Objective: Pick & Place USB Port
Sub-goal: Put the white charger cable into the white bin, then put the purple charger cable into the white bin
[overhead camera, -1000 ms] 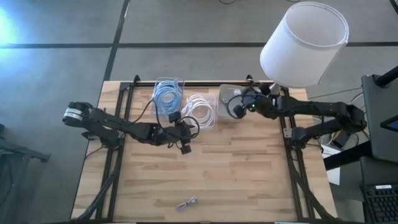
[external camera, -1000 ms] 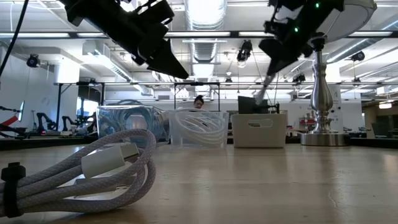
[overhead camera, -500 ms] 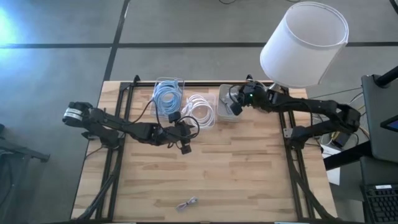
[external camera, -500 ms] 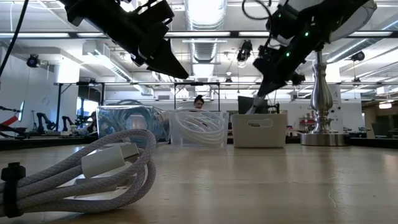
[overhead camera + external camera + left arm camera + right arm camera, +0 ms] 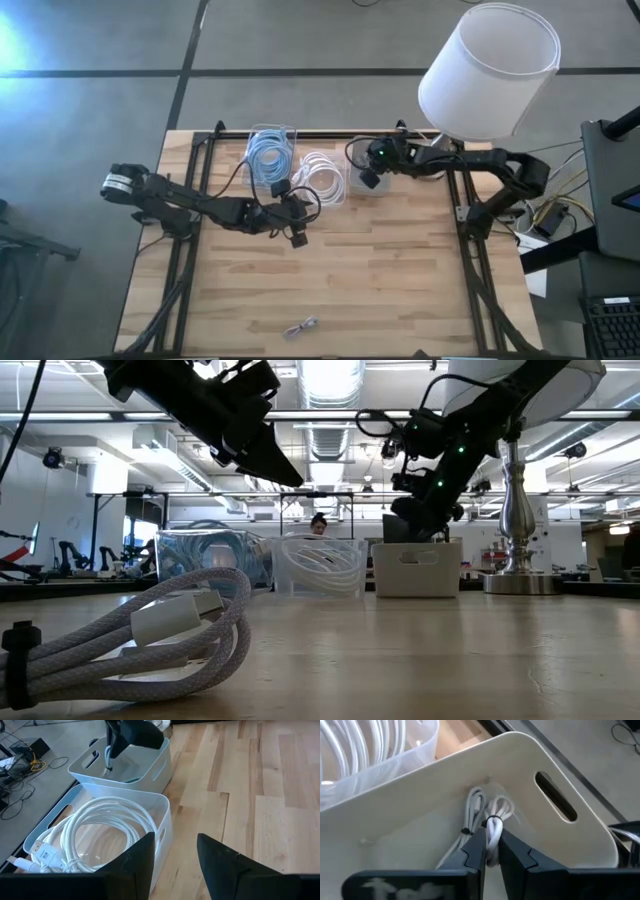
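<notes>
Right gripper (image 5: 489,851) is hanging inside the opaque white plastic bin (image 5: 555,840), its fingers pinching a bundled white braided cable (image 5: 492,827) just above the bin floor. Placing appears to be the step in hand; next the fingers need to spread and the arm lift clear. Left gripper (image 5: 175,857) is waiting open beside the clear bin of coiled white cable (image 5: 90,832).

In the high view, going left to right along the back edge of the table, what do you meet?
Bin of blue cable → bin of white cable → white bin with the right gripper over it → lamp shade.
</notes>
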### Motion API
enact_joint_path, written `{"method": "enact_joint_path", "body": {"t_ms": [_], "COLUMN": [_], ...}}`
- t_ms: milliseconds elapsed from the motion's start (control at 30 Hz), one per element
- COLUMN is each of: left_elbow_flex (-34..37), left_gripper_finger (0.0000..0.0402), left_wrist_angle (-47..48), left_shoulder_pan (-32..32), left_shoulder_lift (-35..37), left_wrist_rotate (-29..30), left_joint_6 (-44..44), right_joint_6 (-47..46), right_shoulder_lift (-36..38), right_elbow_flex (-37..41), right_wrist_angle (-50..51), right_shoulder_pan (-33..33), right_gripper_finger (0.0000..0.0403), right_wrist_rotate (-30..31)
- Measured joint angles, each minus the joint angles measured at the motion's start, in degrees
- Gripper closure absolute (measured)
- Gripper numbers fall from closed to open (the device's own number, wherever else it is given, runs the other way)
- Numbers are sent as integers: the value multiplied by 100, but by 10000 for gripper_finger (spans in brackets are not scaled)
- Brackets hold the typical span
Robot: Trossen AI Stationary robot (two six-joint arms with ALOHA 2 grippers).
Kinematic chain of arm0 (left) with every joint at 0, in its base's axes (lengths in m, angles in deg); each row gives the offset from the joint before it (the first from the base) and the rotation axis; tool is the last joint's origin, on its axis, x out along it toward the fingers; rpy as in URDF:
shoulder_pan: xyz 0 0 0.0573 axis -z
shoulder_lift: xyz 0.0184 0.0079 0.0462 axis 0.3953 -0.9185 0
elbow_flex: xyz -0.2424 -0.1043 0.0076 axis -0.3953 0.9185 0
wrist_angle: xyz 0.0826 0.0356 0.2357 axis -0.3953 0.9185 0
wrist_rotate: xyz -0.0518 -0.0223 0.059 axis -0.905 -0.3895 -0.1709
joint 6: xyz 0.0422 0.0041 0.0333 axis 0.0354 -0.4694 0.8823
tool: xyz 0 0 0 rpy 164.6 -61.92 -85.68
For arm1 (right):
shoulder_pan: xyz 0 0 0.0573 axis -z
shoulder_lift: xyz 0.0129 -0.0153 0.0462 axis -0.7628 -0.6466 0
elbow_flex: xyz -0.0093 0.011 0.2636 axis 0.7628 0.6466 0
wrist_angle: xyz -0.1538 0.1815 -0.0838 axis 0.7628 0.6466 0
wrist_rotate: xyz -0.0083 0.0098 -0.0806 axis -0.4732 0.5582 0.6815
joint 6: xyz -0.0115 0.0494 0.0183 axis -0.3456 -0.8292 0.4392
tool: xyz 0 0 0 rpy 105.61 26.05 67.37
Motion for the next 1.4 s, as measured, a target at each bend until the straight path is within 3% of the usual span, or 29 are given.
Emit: {"method": "enact_joint_path", "body": {"t_ms": [433,733,1200,1400], "left_elbow_flex": [0,0,0,0], "left_gripper_finger": [250,250,250,250], "left_wrist_angle": [3,51,229,241], "left_shoulder_pan": [-1,-1,67,324], "left_shoulder_lift": [0,2,2,2], "left_wrist_rotate": [-2,-121,-2402,-2702], "left_joint_6": [-10,-447,-852,-1344], "right_joint_6": [191,193,667,834], "right_shoulder_lift": [-183,-62,-62,-62], "right_elbow_flex": [-418,-703,-1338,-1544], "right_wrist_angle": [573,713,787,759], "right_shoulder_pan": [-7,-86,-533,-628], "right_gripper_finger": [291,264,255,263], "right_wrist_rotate": [-7,-11,-28,-30]}}
